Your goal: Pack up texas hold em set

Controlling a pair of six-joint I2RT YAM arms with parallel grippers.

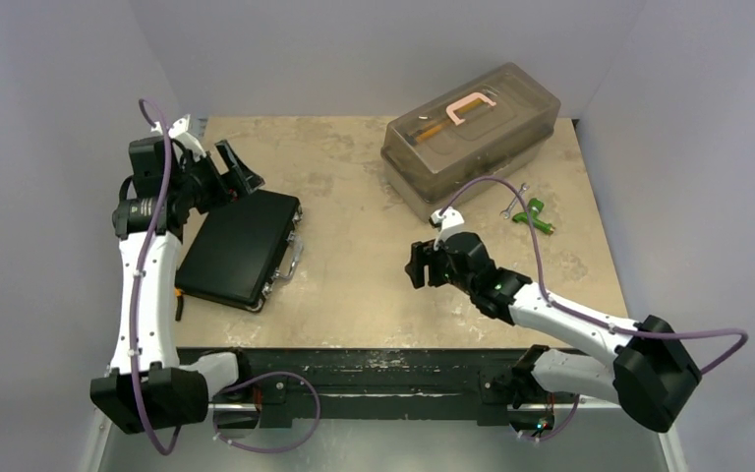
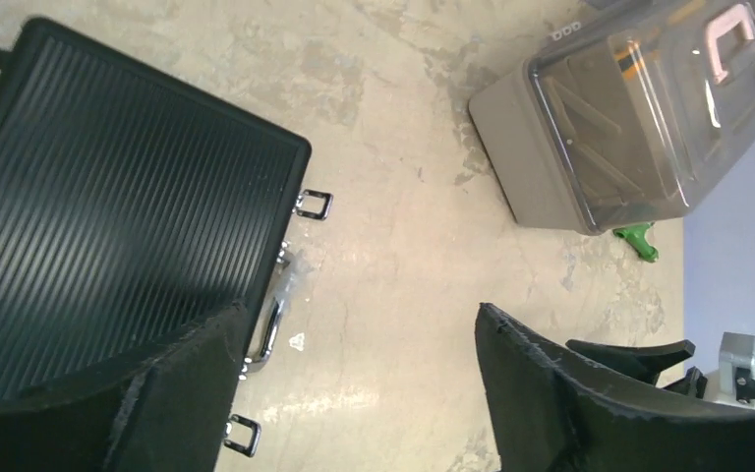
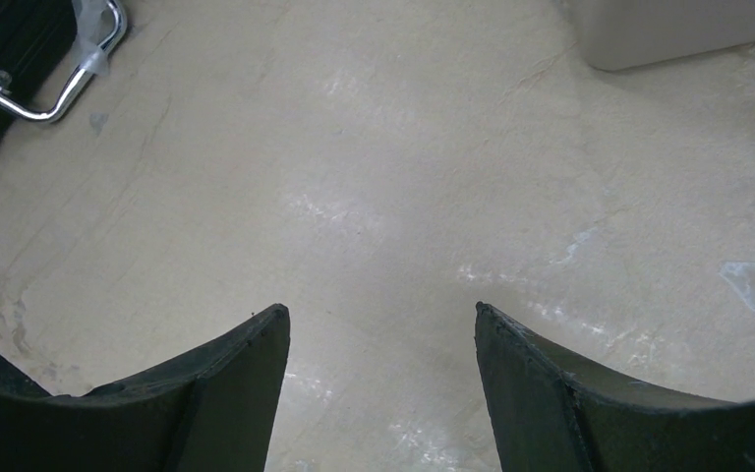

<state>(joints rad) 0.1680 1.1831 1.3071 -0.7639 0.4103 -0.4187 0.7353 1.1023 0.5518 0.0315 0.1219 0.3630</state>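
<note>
Mottled beige, stone-look tabletop, with plain pale walls on three sides. Your task's black briefcase lies flat by the table's left edge with its lid shut, so its contents are hidden. It has a ribbed top, and its chrome handle and latches are on the side facing the table's middle. Near the far right corner sits a translucent grey tub, lidded, with a pink handle on top. A green-handled tool lies near it, by the right edge. Your left gripper hovers over the case's far corner, fingers spread, holding nothing. Your right gripper hangs over bare table near the middle, fingers apart, gripping nothing.
</note>
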